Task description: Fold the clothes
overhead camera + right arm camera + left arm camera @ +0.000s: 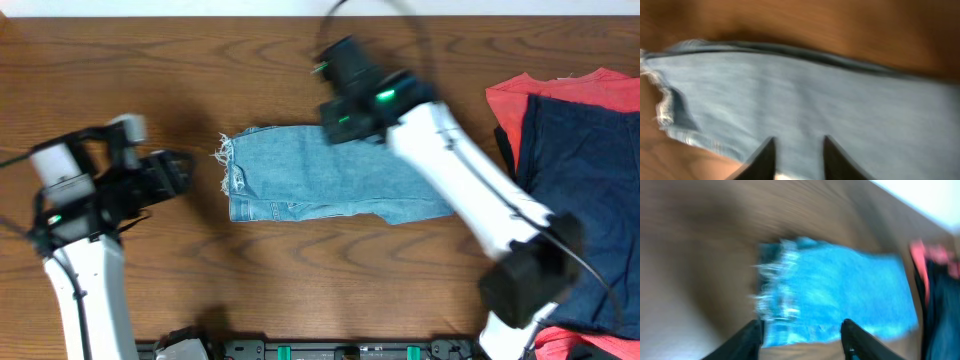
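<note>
The light-blue jeans (pixel 320 175) lie folded into a flat strip at the table's middle, frayed whitish hems at their left end. They show blurred in the left wrist view (pixel 840 300) and fill the right wrist view (pixel 815 95). My left gripper (pixel 178 172) is open and empty, a little left of the frayed hems; its fingers (pixel 802 335) frame the jeans' near edge. My right gripper (pixel 335 70) is nearly closed and empty above the jeans' far edge; its fingers (pixel 799 150) hover over the denim.
A dark navy garment (pixel 585 170) lies on a red-orange garment (pixel 520 100) at the table's right side. The table's front edge carries a black rail (pixel 330 350). Bare wood (pixel 200 70) surrounds the jeans.
</note>
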You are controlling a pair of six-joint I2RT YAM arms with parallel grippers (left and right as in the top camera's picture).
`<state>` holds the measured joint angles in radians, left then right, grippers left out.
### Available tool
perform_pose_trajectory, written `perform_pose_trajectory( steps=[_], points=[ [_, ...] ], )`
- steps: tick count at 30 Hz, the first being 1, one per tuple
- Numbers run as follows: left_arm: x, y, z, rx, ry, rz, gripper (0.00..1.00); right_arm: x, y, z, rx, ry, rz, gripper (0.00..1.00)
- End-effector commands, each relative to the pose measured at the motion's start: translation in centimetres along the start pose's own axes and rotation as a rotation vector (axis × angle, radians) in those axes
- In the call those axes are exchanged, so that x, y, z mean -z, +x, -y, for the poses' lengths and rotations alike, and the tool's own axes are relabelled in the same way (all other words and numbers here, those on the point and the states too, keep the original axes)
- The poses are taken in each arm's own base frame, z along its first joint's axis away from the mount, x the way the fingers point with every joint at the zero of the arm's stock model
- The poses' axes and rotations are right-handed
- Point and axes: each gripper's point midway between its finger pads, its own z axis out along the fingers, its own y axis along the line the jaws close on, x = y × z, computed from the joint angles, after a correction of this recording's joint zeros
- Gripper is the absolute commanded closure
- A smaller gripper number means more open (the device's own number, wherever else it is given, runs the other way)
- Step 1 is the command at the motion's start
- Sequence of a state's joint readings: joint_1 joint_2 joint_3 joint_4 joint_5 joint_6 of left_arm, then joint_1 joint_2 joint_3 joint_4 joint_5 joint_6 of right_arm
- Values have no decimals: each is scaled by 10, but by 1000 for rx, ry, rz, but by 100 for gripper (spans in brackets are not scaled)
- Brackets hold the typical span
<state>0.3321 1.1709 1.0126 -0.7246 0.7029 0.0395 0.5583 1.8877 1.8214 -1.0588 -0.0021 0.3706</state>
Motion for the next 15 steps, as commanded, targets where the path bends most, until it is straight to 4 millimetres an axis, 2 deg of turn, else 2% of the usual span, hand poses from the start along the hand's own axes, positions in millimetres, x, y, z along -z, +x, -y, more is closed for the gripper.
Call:
perform_pose_trajectory(
  steps=[1, 5, 10, 12, 15],
  points=[
    [-27, 10, 34, -239, 84, -86, 51, 17, 1, 39, -233, 25, -33, 92],
    [-71, 22, 21, -326, -55, -185, 55, 7, 24, 70, -319, 17, -163, 93],
    [-125, 31, 8, -331, -54, -255, 59, -23, 72, 99, -361, 84, -304, 92],
    [-146, 36, -11, -269, -107, -280, 58, -41, 90, 115, -377, 125, -331, 92],
    [-167, 47, -41, -188, -207, -322, 59, -69, 116, 136, -413, 158, -346, 90]
  ],
)
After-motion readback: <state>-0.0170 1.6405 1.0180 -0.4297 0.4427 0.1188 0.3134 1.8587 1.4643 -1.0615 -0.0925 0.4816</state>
